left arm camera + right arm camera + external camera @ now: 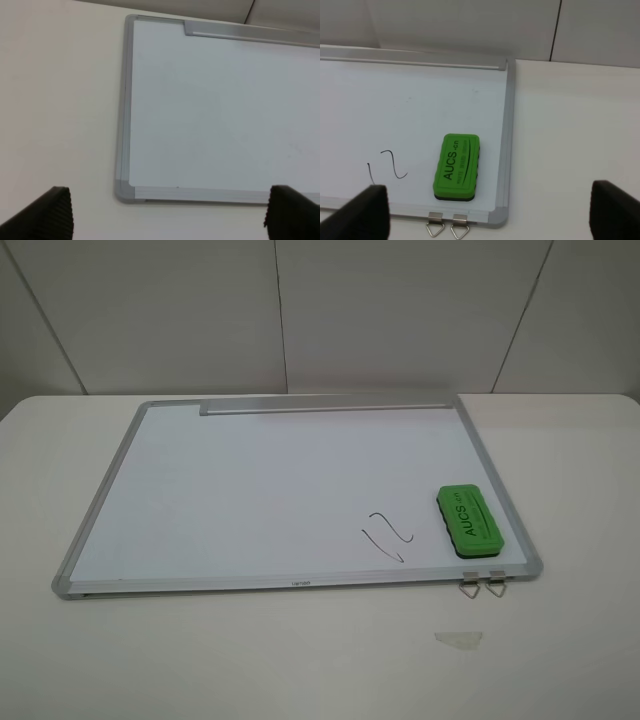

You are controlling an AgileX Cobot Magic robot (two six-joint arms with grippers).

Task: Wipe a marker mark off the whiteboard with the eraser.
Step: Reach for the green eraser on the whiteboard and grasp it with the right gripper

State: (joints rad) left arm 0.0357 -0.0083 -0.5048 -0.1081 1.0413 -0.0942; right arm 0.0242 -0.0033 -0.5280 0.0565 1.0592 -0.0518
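The whiteboard lies flat on the table, its grey tray strip along the far edge. Near its front right, the marker mark is a thin dark squiggle, and the green eraser rests on the board just right of it, by the right frame. Neither arm shows in the high view. In the right wrist view my right gripper stands open above the board's near right corner, the eraser and the mark ahead of it. My left gripper is open over the whiteboard's near left corner, holding nothing.
Two metal hanging clips stick out from the board's front edge below the eraser. A pale scrap of tape lies on the white table in front of them. A panelled wall rises behind the table.
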